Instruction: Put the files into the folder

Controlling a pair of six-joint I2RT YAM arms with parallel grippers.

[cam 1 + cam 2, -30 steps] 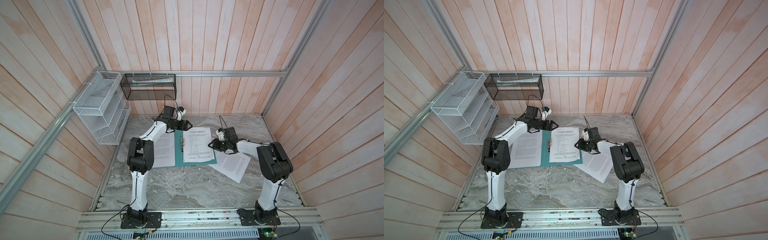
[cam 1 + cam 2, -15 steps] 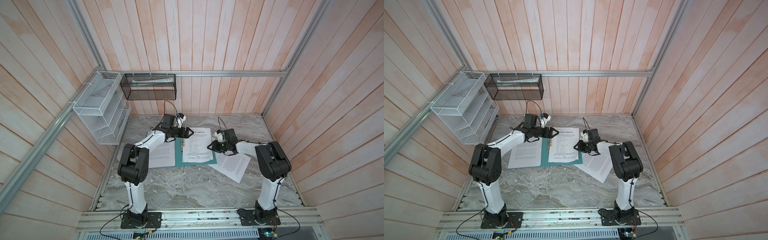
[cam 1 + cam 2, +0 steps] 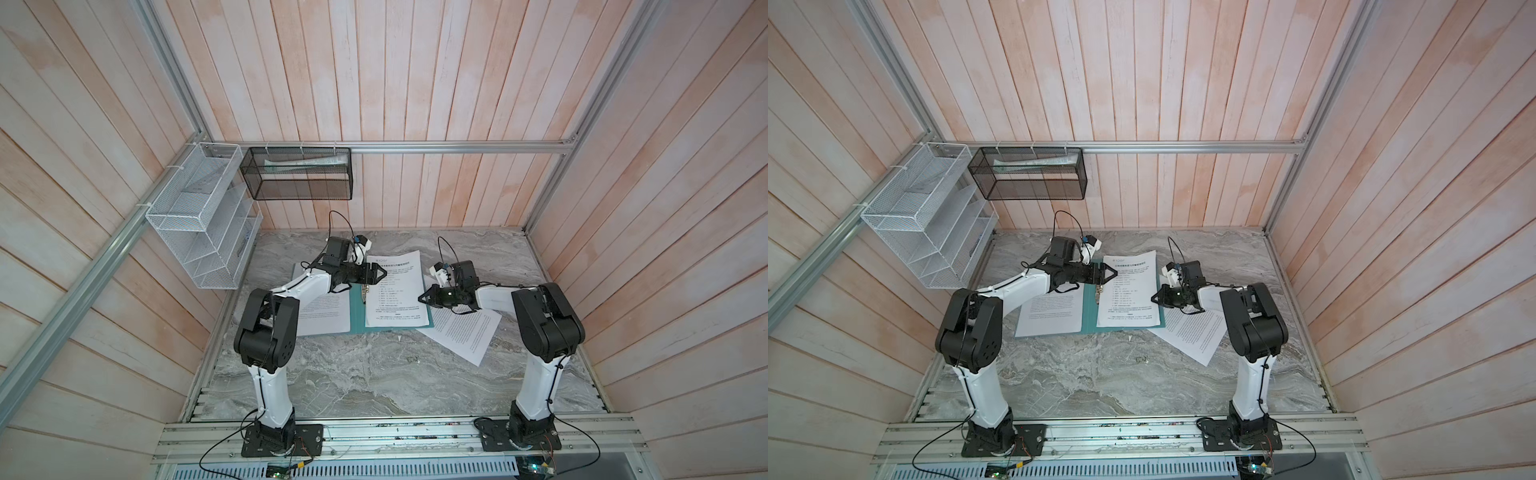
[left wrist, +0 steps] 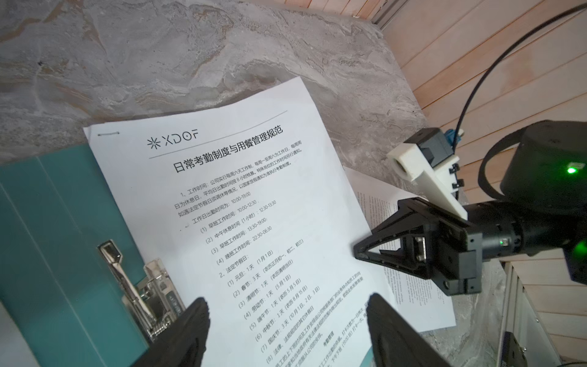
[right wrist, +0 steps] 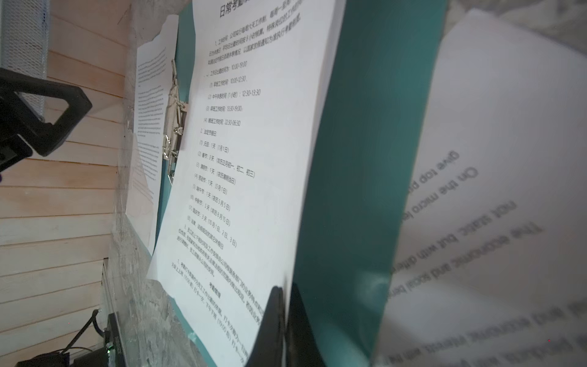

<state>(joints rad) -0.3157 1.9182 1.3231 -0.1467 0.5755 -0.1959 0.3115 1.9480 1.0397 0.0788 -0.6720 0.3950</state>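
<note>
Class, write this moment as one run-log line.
left gripper: open over headed sheet | right gripper: shut on headed sheet edge | folder: open, flat

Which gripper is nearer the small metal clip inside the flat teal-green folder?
Left. The left gripper hovers open over the metal clip; the right gripper is shut on the headed white sheet's opposite edge.

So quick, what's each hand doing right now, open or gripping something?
Left hand: open, holding nothing, hovering over the headed sheet.
Right hand: closed, pinching that sheet's edge.
</note>
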